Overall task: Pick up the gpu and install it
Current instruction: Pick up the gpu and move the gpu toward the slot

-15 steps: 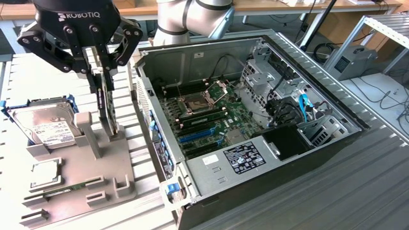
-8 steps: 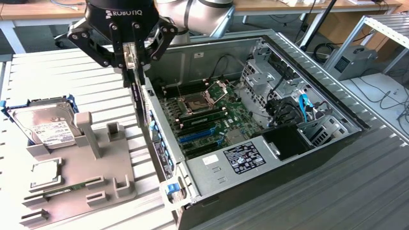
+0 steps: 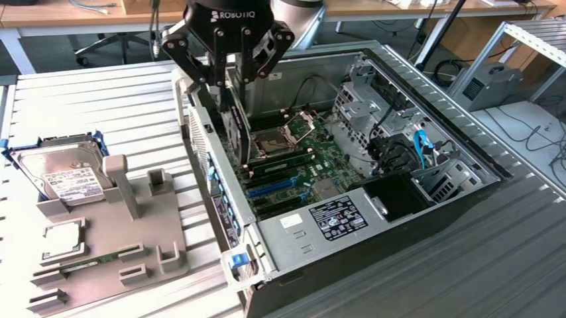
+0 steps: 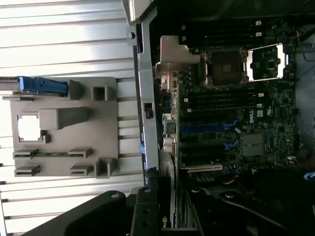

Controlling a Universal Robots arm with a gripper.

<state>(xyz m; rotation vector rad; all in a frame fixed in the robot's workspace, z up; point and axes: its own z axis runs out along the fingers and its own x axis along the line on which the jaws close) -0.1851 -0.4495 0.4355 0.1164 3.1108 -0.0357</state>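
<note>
The gpu (image 3: 233, 129) hangs edge-on from my gripper (image 3: 232, 83), with its dark fan side and long bracket pointing down. My gripper is shut on its upper edge. The card hovers just inside the open computer case (image 3: 292, 255), near the case's rear wall on the exterior view's left, above the motherboard (image 3: 305, 169) and beside the CPU socket (image 3: 270, 142). The blue expansion slots (image 3: 270, 187) lie a little nearer the camera than the card. In the wrist view, the gpu (image 4: 166, 221) shows as a thin edge between my fingers (image 4: 110, 209), beside the slots (image 4: 206, 129).
A grey parts holder (image 3: 132, 255) sits on the slatted table at the exterior view's left. It carries a hard drive (image 3: 63, 175) in a blue bracket, a small chip (image 3: 62, 240) and a memory stick (image 3: 84, 265). Drive cages and cables (image 3: 415, 149) fill the case's far side.
</note>
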